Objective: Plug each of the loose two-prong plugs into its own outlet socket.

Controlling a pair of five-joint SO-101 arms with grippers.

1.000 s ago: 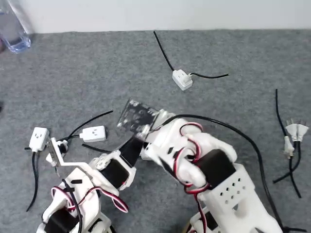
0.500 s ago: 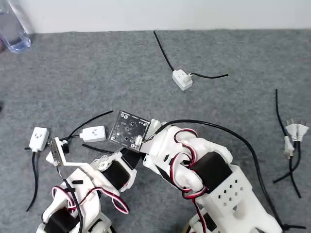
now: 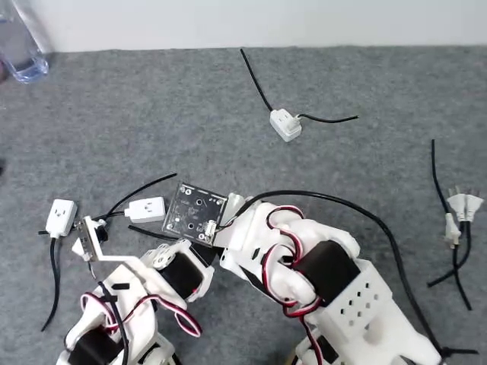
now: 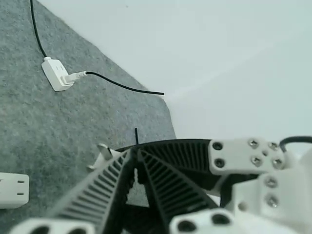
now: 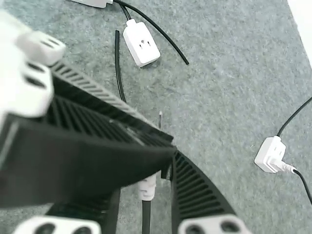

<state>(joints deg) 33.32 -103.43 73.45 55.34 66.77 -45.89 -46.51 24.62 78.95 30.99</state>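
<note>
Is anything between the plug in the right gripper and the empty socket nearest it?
The left gripper's fingers block it. They and bare carpet lie between the plug in the right gripper and the empty outlet socket; a loose black cord lies close beside that path.

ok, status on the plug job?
Right gripper shut on a plug, prongs out, near left gripper. Left gripper shut, crowding that plug, load unclear. Loose plugs far right.
</note>
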